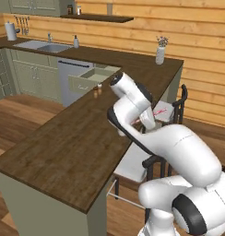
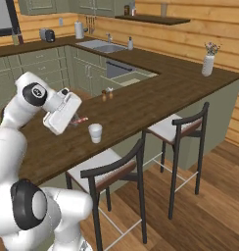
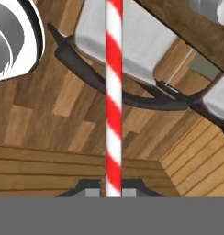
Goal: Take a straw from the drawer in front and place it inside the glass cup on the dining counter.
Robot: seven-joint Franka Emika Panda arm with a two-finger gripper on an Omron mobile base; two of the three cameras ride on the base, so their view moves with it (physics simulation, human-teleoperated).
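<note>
Red-and-white striped straw (image 3: 114, 96) — thin, light, probably easily bent. Gripper (image 3: 113, 192) clamped on its lower end, over the counter (image 2: 141, 105) near the cup (image 2: 95, 133). Best pinched gently near one end — the long free length must enter the cup.

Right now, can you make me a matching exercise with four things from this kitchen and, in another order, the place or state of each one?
Things:
1. straw
2. glass cup
3. drawer
4. vase with flowers

Places or states:
A. pulled open, under the counter beside the dishwasher
B. standing far off, near the corner of the dining counter
C. held by the shut fingers, red and white striped
D. upright on the dining counter, close to the stool side edge

Pairs: 1-C, 2-D, 3-A, 4-B
</note>
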